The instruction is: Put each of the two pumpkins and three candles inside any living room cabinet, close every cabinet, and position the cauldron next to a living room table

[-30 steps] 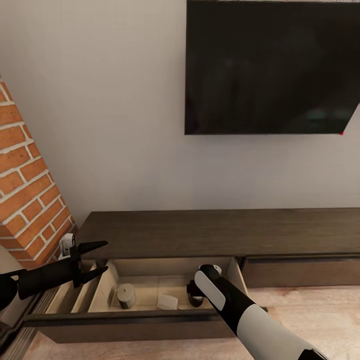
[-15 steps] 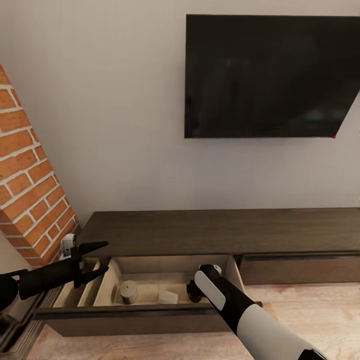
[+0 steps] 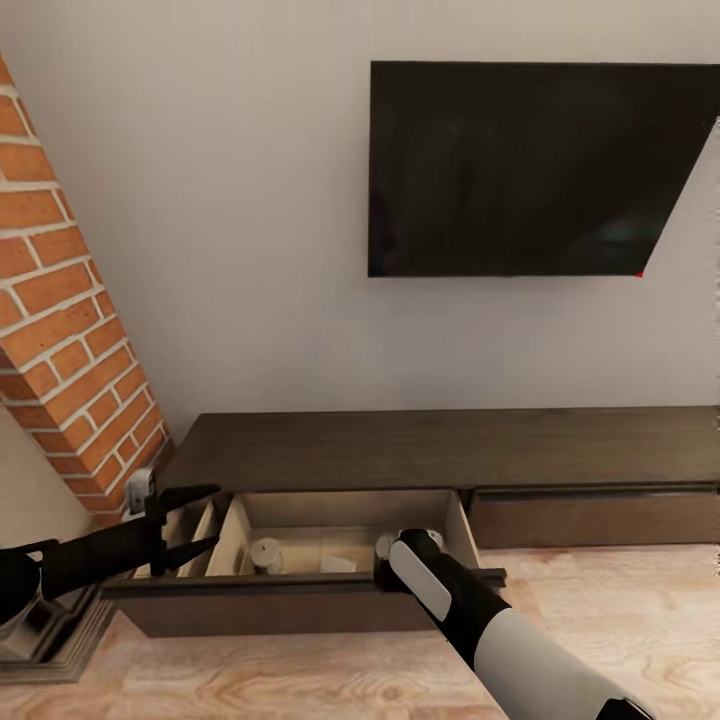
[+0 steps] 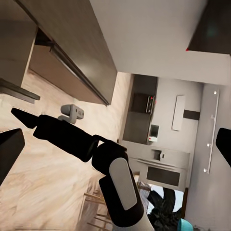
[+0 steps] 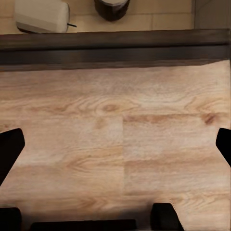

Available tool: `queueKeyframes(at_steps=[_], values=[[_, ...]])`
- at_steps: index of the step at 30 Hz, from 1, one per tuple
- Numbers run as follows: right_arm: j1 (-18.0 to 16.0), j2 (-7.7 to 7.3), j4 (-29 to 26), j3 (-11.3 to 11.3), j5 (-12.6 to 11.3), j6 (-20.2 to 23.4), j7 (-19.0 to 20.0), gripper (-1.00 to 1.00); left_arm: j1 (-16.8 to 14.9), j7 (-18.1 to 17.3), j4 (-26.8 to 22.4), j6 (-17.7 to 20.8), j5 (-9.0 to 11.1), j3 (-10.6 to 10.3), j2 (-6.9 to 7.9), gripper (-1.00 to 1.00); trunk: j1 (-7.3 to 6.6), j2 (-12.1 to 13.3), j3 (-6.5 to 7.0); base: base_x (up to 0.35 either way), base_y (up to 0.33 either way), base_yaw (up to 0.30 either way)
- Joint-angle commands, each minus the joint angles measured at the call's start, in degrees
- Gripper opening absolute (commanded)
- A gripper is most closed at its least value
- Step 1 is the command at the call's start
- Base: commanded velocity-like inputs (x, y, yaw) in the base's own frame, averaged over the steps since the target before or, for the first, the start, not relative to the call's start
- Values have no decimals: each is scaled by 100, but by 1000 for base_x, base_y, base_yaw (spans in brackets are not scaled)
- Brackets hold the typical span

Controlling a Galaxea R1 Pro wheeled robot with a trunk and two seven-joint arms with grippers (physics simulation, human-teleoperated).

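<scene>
The cabinet (image 3: 440, 450) has its left drawer (image 3: 270, 605) open, with candles (image 3: 266, 553) inside. The left pincer (image 3: 196, 517) is wide and empty at 8 o'clock; the right pincer's fingers (image 5: 10, 149) are also spread wide. If the drawer is pushed carelessly, I think the candles may tip over.

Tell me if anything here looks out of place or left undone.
The cabinet's left drawer stands pulled open, with candles lying inside on its pale floor, while the right drawer front sits shut. Nothing looks spilled or damaged.
</scene>
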Motion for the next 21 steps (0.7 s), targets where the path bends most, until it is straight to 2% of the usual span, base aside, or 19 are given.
queueKeyframes(at_steps=[1,10,15,17,19,20,21], values=[[-6,-5,-6,21,-52,5,-53,100,-4,60,-2,10,56,-6,0,100,-27,38,13,-339,0,0],[-6,-6,-6,23,-52,5,-53,100,-1,75,6,10,56,-123,4,100,-224,399,175,-340,0,0],[-6,-8,-6,21,-52,5,-53,100,0,79,29,-11,56,-270,-7,100,-334,600,265,-340,0,0],[-6,-5,-6,21,-52,5,-56,100,1,80,55,-22,-289,-357,-12,100,-378,680,300,-340,0,0],[-6,-4,-6,21,-52,5,-58,100,3,97,96,-38,-959,-475,-15,100,-422,760,336,-340,0,0],[-6,-5,-6,21,-52,5,-59,100,4,100,118,-41,-1132,-498,-18,100,-444,800,354,-340,0,0],[-6,-3,-6,21,-52,5,-60,100,4,101,190,-45,-1487,-540,-32,100,-466,841,372,-340,0,0]])
